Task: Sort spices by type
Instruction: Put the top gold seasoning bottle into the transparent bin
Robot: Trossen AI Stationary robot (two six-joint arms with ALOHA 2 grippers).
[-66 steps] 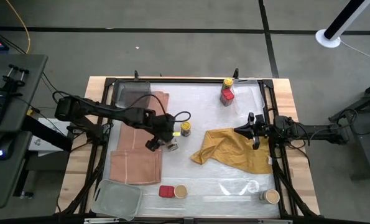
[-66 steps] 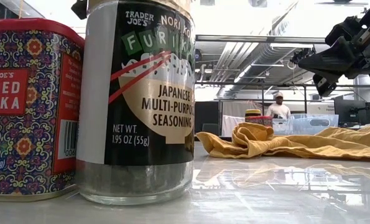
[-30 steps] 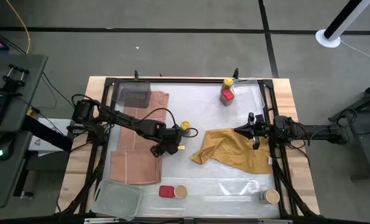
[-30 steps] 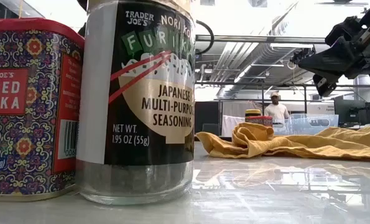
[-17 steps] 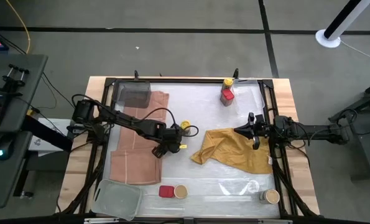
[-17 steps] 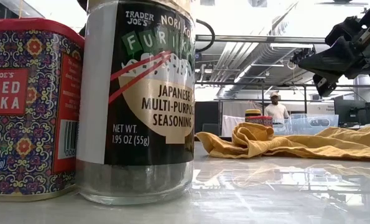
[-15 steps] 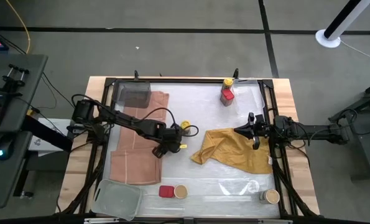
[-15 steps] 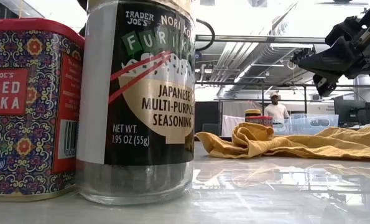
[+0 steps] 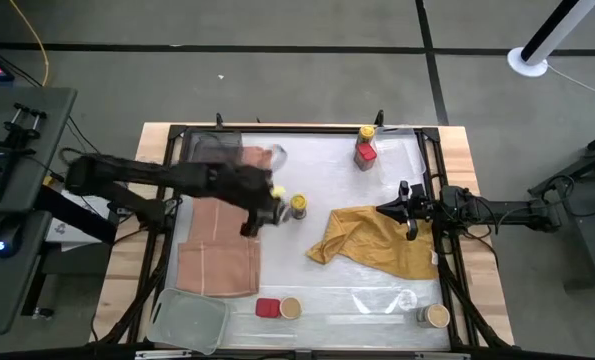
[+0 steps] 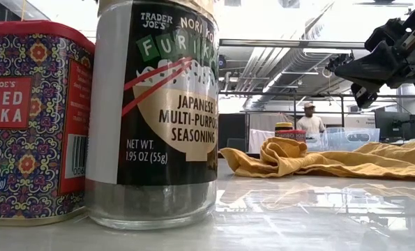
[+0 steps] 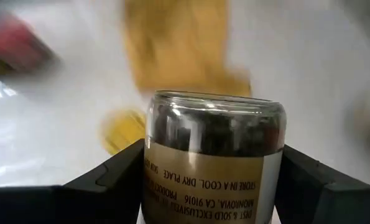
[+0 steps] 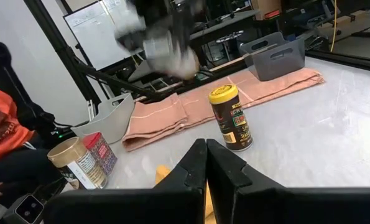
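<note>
**Left arm carries a jar above the desk**

The left end effector (image 11: 212, 186) pinches a clear glass jar (image 11: 214, 158) between its two fingers, one on each side of the label. In the high view the left end effector (image 9: 262, 205) sits over the pink cloth (image 9: 217, 250), with a yellow-capped jar (image 9: 298, 206) standing just beside it toward the desk's middle. In the right wrist view the held jar (image 12: 168, 55) hangs well above the desk (image 9: 317, 290), clear of that yellow-capped jar (image 12: 230, 118).

The right end effector (image 9: 409, 215) waits at the edge of the yellow cloth (image 9: 372, 240), fingers pressed together.

The tan-topped jar (image 9: 290, 308) and red tin (image 9: 267, 307) sit together at the near edge, directly toward the front from the left end effector, with another tan-topped jar (image 9: 437, 316) at the right corner. The left arm is judged nearer the first pair. The held jar's long axis appears to run along the fingers rather than upright, though this is hard to tell.
</note>
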